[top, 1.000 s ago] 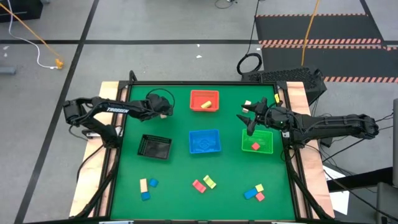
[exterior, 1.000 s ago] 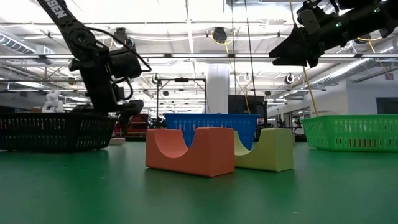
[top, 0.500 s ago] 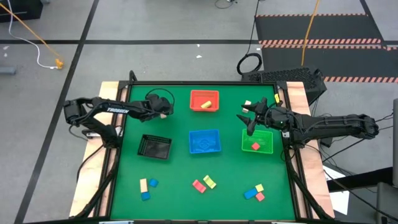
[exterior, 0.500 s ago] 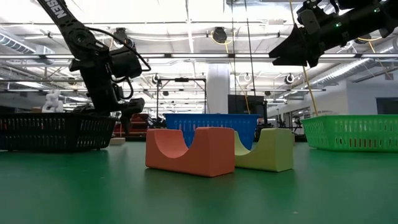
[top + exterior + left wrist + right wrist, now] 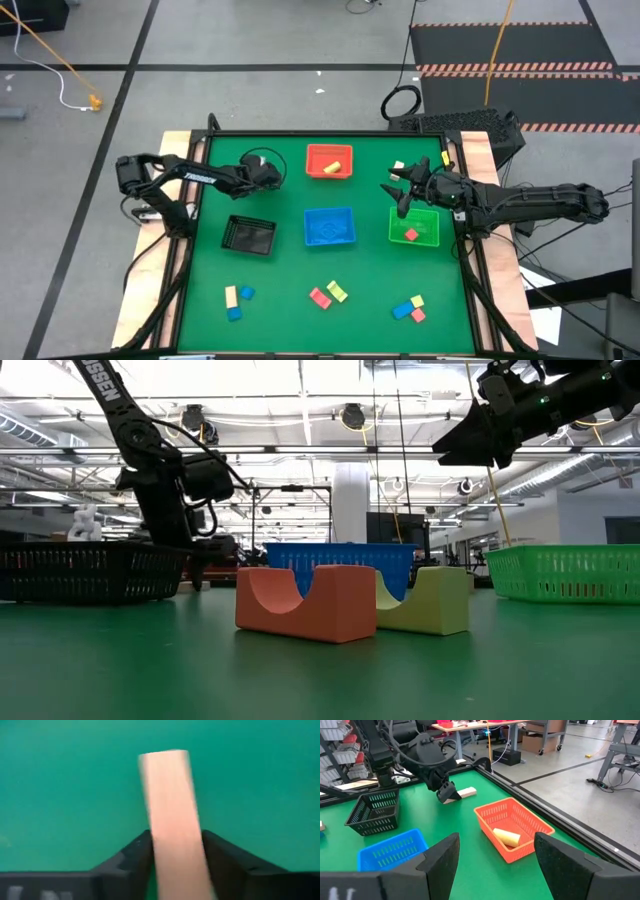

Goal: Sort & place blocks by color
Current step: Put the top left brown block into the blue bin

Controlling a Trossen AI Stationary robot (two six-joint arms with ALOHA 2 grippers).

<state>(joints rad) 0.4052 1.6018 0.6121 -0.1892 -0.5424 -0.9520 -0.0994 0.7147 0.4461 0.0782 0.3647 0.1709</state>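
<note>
My left gripper point(image 5: 271, 174) is low over the mat at the far left, shut on a pale tan bar block point(image 5: 172, 815) that also shows in the right wrist view point(image 5: 465, 793). My right gripper point(image 5: 399, 190) hangs open and empty, high above the green tray's far edge point(image 5: 414, 211). A yellow block point(image 5: 336, 165) lies in the red tray point(image 5: 328, 150), and a red block point(image 5: 411, 235) lies in the green tray. Loose blocks sit near the front edge: tan and blue point(image 5: 232, 297), red and yellow point(image 5: 320, 297), and blue, yellow and red point(image 5: 403, 311). My left gripper pinches the tan bar's two long sides point(image 5: 155, 845) between its fingers, near one end. The fingers point down and lie across the bar. In the right wrist view the bar's free end point(image 5: 470, 791) sticks out past the fingers, level and low at the mat.
A black tray point(image 5: 249, 235) and a blue tray point(image 5: 329, 227) stand mid-table, between the left gripper and the loose blocks. In the low view a notched red block point(image 5: 305, 603) and a yellow-green one point(image 5: 430, 600) stand close to the camera.
My left gripper has sunk toward the mat, and its fingers have closed in on the tan bar. My right gripper has kept still.
</note>
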